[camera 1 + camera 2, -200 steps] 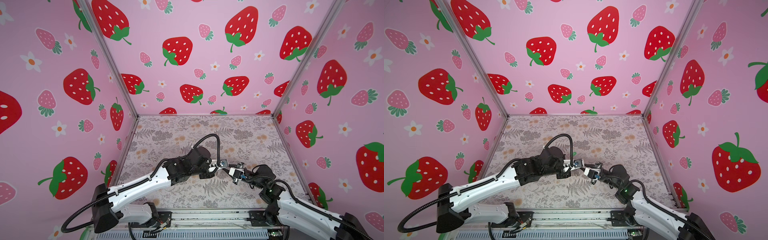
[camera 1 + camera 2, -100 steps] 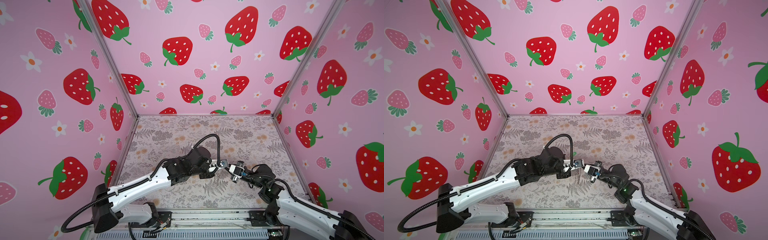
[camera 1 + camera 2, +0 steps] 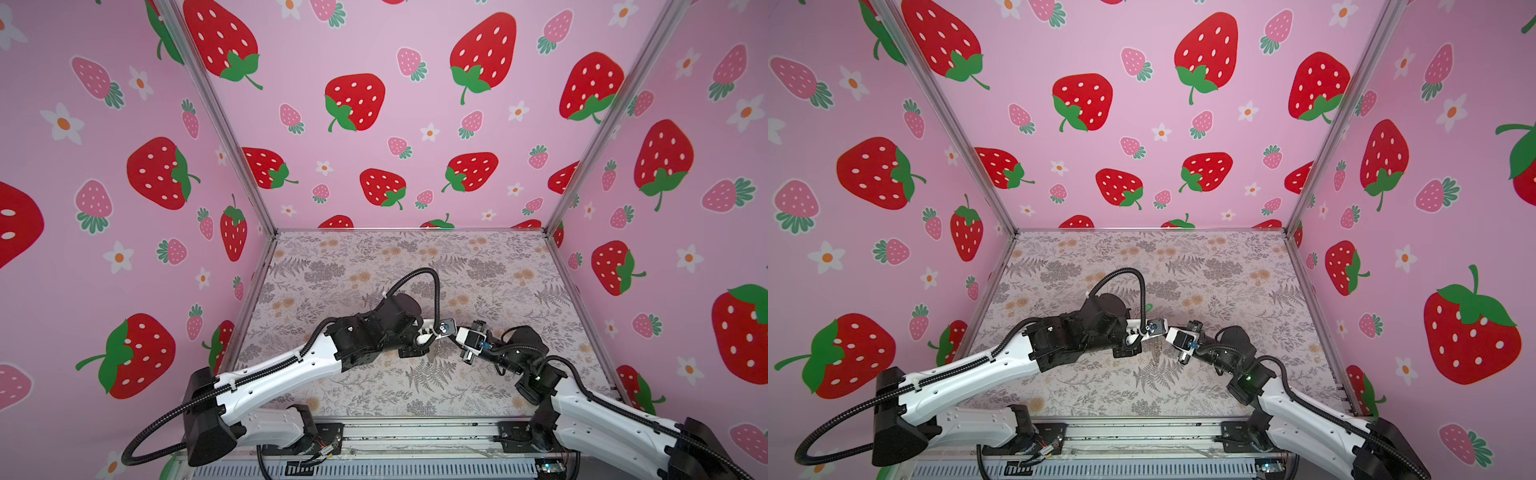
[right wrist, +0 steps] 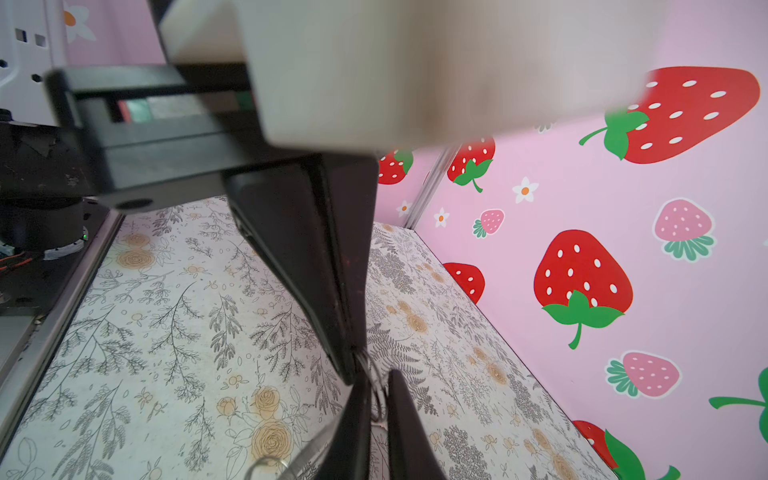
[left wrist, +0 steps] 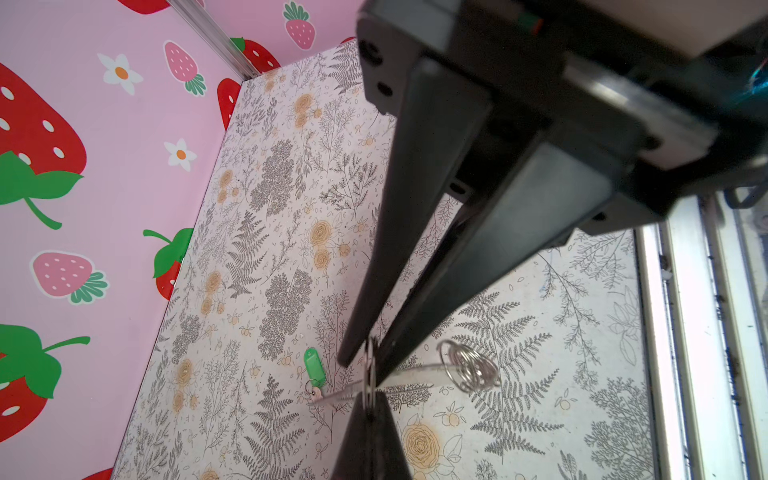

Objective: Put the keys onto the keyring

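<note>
Keyring pinched, apparently by one ring, in closed fingers of left gripper, right gripper's fingers slightly apart around it. Keys on worktop, lower centre.

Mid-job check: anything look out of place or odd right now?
Yes. The green-tagged keys lie loose on the table, apart from both grippers. The left gripper is shut and the right gripper still closing on the keyring in midair, its wire rings bunched off to one side, so those keys look left out.
</note>
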{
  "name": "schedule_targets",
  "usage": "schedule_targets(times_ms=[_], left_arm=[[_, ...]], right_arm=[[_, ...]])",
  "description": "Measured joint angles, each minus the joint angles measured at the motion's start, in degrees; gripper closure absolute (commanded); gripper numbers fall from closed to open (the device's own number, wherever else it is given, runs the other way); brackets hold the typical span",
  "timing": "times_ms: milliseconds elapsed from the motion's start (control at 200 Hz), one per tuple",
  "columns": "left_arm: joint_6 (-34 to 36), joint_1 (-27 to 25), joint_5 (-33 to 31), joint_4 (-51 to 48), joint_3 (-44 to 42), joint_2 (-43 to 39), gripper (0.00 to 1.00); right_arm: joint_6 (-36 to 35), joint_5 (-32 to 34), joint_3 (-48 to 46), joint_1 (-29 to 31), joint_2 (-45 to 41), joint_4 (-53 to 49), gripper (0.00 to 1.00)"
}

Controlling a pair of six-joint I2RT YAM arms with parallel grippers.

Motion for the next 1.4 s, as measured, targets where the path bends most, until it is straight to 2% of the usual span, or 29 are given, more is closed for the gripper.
schedule_targets(times_ms=[200,225,260,325,445,625,775,1096,1396], left_arm=[[0.1,0.3,-0.6,0.3,-0.2,-0.9,1.0],[0.1,0.3,-0.5,0.5,-0.4,-1.1,0.96],[0.2,0.3,-0.5,0.8,-0.7,-1.4,0.85],[0.0,0.3,0.0,2.6,-2.1,-2.4,0.81],[-1.2,2.5,3.2,8.1,-7.8,-7.0,0.81],[-6.4,11.7,14.5,19.5,-20.8,-15.9,0.81],[-10.4,15.2,23.3,27.8,-26.8,-17.8,0.82],[-17.0,18.1,34.4,41.2,-30.0,-17.4,0.84],[-19.5,19.3,38.0,45.3,-31.9,-17.5,0.85]], right_arm=[[0.5,-0.9,0.7,0.2,0.2,-0.5,1.0],[0.5,-1.0,0.8,0.2,0.2,-0.5,1.0],[0.5,-1.0,0.8,0.2,0.2,-0.5,1.0],[0.9,-1.0,0.8,0.3,0.2,-0.7,1.0],[1.6,-1.0,0.6,0.3,0.3,0.0,1.0],[4.4,-2.3,-1.3,0.2,1.4,5.5,1.0],[7.8,-4.6,-2.1,0.2,5.2,13.1,1.0],[13.6,-9.5,-2.6,0.2,12.6,29.5,1.0],[16.0,-13.6,-2.6,0.2,16.2,37.3,1.0]])
